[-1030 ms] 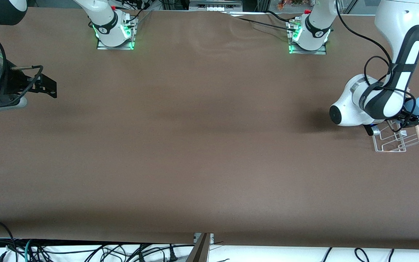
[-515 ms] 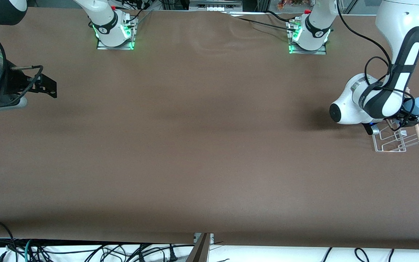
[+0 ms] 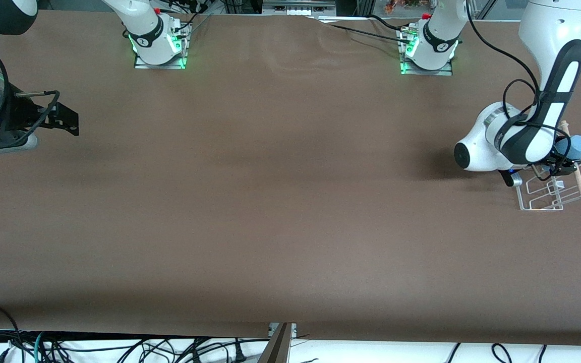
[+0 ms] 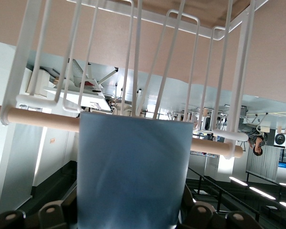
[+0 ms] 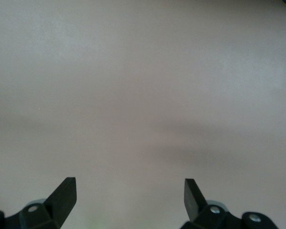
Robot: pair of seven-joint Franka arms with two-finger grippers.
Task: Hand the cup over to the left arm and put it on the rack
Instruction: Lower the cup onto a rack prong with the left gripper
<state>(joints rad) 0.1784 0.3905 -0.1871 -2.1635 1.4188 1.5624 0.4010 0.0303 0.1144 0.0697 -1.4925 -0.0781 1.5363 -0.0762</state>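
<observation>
My right gripper [image 3: 66, 121] waits over the table's [image 3: 270, 201] edge at the right arm's end, its fingers [image 5: 64, 193] spread wide with nothing between them. My left gripper [image 3: 563, 162] hangs over the rack [image 3: 555, 194] at the left arm's end, clamped on the cup [image 4: 133, 171], which sits against the rack's wooden dowel [image 4: 33, 119].

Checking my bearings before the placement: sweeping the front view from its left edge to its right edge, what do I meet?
right gripper, open, waiting over the table → right arm's base → left arm's base → left gripper holding the cup at the rack.
</observation>
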